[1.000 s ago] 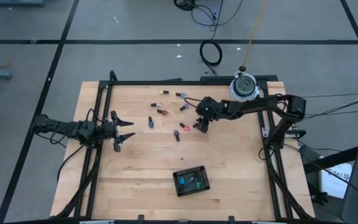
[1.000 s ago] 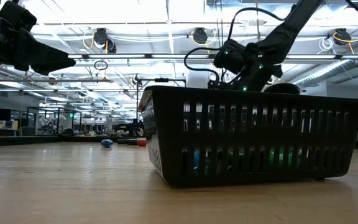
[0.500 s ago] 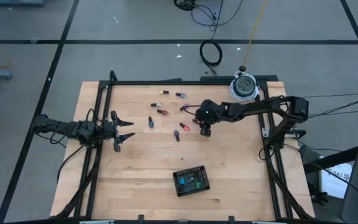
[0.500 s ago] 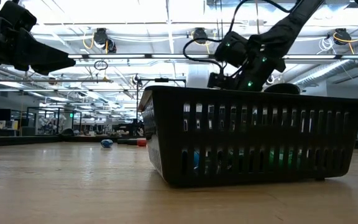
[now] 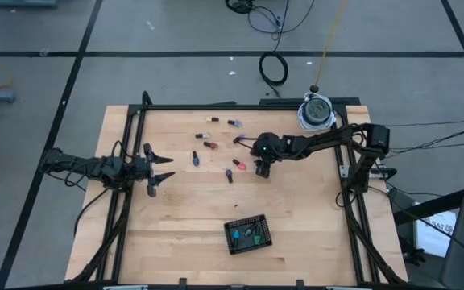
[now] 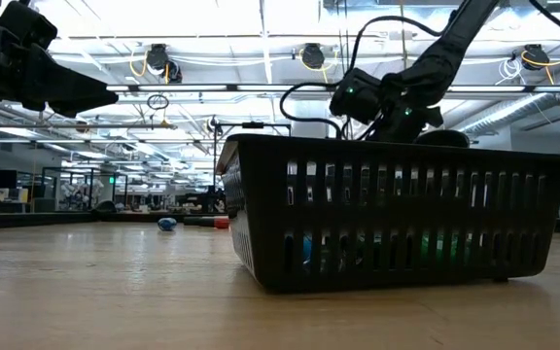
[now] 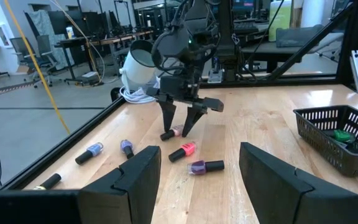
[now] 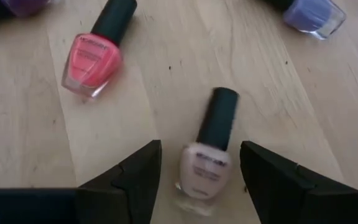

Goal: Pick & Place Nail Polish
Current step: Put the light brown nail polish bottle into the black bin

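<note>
Several nail polish bottles lie on their sides on the wooden table's far half, among them a coral pink one (image 8: 92,57), a purple one (image 7: 205,166) and a blue one (image 7: 89,152). My right gripper (image 5: 262,168) slants down over a pale pink bottle (image 8: 205,167) with a dark cap. It is open, and its fingers (image 7: 168,119) stand on either side of that bottle without touching it. My left gripper (image 5: 161,170) waits open and level near the table's left edge. More bottles lie in the black basket (image 5: 247,234).
The black basket stands near the table's front edge, right of the middle. A black frame (image 5: 216,106) runs round the table's edges. A white round device (image 5: 316,111) sits at the far right corner. Bare wood lies between the bottles and the basket.
My right gripper has gone a little toward the table's near edge and has sunk over the pale pink bottle. The bottles lie where they were.
</note>
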`<move>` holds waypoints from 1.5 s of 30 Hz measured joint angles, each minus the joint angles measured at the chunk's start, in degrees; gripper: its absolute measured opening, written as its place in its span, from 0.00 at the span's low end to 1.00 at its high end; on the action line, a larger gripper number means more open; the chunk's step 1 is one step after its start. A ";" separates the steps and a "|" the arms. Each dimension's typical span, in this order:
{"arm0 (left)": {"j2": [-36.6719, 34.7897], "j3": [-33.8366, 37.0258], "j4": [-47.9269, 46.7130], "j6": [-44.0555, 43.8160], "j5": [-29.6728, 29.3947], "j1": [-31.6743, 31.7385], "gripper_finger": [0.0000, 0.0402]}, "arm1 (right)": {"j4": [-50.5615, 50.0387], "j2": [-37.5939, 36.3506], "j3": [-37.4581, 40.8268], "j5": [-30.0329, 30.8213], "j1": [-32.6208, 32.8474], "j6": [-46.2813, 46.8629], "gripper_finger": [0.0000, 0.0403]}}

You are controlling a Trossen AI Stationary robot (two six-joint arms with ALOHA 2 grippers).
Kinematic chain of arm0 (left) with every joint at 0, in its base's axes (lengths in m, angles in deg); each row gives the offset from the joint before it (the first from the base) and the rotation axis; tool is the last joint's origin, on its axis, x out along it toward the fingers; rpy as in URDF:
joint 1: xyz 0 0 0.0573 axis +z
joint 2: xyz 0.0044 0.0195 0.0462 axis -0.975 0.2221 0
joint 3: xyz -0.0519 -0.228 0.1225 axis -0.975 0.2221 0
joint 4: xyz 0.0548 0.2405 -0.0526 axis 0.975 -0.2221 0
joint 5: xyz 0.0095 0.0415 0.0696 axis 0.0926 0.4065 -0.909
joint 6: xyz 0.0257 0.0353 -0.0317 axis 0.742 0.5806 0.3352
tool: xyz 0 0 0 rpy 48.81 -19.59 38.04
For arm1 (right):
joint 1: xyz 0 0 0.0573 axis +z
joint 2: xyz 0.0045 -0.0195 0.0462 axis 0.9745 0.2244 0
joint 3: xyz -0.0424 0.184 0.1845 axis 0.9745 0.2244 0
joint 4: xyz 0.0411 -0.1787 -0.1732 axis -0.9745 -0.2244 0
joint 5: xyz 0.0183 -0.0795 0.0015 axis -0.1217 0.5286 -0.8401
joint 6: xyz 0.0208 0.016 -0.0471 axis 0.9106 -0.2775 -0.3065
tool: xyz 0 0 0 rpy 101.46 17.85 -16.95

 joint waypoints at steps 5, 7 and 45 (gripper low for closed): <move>0.00 0.00 0.00 0.00 0.00 0.02 0.53 | 0.02 0.50 -0.04 -0.16 0.11 0.03 0.49; 0.00 0.00 0.00 0.00 0.00 0.02 0.53 | -0.06 0.54 -0.04 -0.19 0.11 -0.06 0.46; 0.00 0.00 0.00 0.00 0.00 0.00 0.53 | 6.18 1.89 0.14 -0.46 0.24 -4.13 0.34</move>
